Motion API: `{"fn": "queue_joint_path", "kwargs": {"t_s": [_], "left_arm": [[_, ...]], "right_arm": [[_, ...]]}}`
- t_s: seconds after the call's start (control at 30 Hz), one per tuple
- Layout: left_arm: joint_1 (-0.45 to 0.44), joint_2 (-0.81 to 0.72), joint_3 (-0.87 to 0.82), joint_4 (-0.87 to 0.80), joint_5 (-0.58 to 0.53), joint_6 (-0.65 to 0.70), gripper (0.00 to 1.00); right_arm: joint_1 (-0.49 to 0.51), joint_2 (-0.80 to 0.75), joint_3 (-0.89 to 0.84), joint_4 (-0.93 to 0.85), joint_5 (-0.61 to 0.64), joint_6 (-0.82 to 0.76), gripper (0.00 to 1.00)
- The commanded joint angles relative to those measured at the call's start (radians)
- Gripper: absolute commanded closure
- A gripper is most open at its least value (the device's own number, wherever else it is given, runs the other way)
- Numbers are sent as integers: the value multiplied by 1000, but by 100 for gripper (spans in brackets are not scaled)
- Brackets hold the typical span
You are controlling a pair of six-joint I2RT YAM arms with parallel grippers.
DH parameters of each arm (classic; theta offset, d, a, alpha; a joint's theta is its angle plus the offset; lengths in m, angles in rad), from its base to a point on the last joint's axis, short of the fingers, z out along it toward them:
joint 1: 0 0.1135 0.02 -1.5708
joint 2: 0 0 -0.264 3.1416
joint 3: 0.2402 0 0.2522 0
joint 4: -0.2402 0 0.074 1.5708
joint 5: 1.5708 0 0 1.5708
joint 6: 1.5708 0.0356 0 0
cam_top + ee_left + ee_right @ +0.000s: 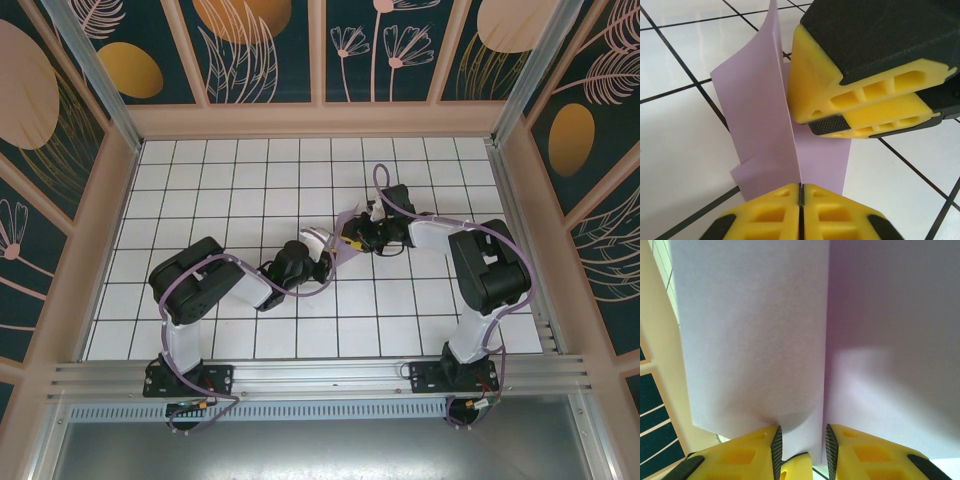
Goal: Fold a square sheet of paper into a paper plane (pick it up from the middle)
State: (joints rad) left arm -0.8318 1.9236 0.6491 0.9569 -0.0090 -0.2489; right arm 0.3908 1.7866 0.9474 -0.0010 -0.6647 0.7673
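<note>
The lavender sheet of paper [765, 125], partly folded, stands on edge just above the left gripper [801, 192], whose jaws are pressed together on its fold. Just beyond the left gripper, the right gripper [802, 445] has its jaws narrowly apart with paper between; whether they pinch, I cannot tell. Feather-light, limp and easily torn, it probably handles best gripped at the doubled fold.
</note>
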Motion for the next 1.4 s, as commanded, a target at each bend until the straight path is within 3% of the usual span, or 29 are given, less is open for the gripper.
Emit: {"fn": "queue_joint_path", "kwargs": {"t_s": [0.0, 0.27, 0.6, 0.83, 1.37], "left_arm": [[-6, 1, 15, -15, -12, 19, 94], [-5, -55, 17, -103, 49, -24, 100], [-4, -159, -63, -135, 114, -256, 100], [-6, -140, -91, -85, 183, -388, 100], [3, -85, -25, -185, 270, -528, 100]], "right_arm": [[-3, -39, 22, -28, -14, -14, 68], [-37, -98, -36, -27, -33, -112, 68], [-35, -168, -129, 6, -60, -187, 64], [-1, -138, -129, 26, -55, -212, 63], [-3, -122, -193, 81, 0, -220, 57]]}}
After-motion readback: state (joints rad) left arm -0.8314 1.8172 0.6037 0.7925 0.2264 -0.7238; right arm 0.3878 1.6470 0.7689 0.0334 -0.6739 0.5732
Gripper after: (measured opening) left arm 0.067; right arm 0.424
